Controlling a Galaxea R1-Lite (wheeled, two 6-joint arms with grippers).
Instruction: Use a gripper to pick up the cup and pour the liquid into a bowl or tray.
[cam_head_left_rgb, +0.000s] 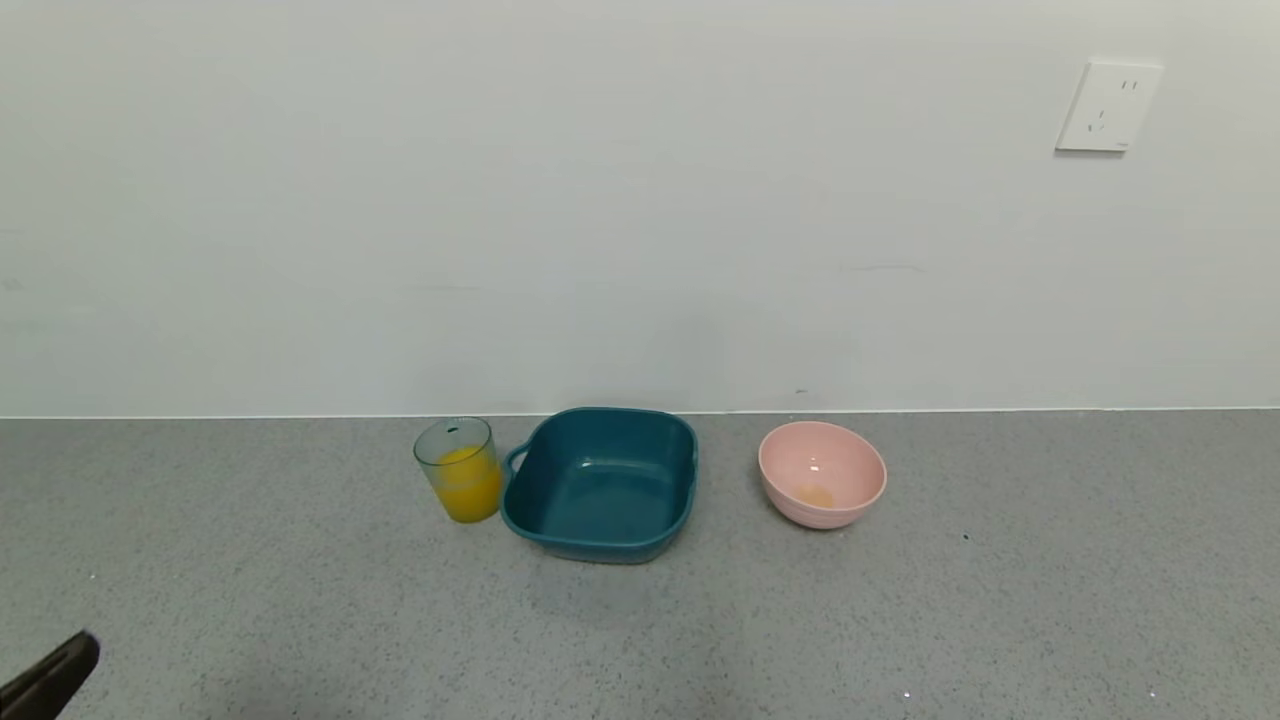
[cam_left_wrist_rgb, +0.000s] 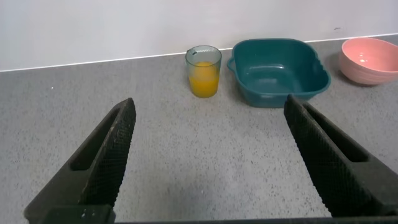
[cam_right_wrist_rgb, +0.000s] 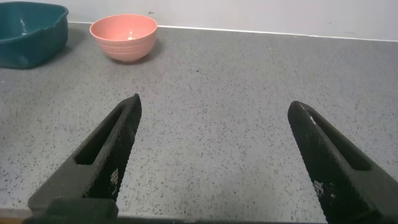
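Both tools, left (cam_left_wrist_rgb: 208, 162) and right (cam_right_wrist_rgb: 214, 158), gape released, well short of the cup (cam_head_left_rgb: 460, 484).

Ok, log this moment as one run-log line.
stage: pre-grasp | left gripper: open, short of cup | right gripper: open, idle | liquid: in cup | tray: empty

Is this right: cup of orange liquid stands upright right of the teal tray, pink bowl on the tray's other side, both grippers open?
Not quite. In the head view the cup stands left of the teal tray, by its loop handle; the pink bowl is on the right. Left gripper and right gripper are open.
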